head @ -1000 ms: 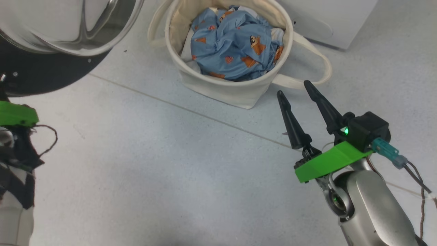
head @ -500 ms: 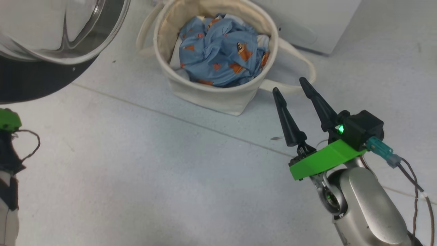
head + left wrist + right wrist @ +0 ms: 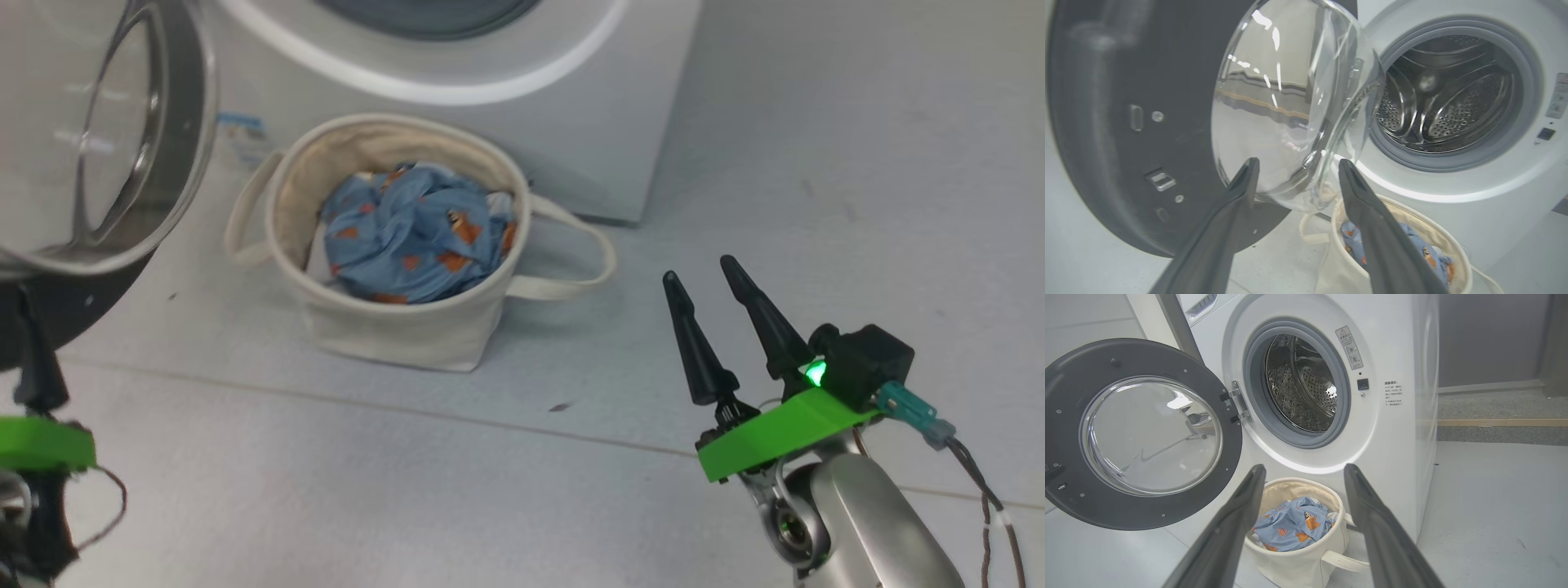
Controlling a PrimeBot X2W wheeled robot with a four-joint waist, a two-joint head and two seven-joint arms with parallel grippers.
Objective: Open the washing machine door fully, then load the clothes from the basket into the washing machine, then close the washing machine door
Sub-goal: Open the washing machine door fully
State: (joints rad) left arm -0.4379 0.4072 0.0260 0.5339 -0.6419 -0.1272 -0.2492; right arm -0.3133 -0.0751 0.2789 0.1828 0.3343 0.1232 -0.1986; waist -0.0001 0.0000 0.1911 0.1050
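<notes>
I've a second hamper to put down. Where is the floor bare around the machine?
Bare floor runs between the basket and the right gripper, and right of the washing machine. Crowded: the basket sits close before it, beside the open door.

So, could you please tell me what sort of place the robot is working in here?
Probably a laundry corner, perhaps in a test room: a white front-loading washing machine with its door swung open, a canvas basket of clothes standing before it, and a plain pale-grey floor.
</notes>
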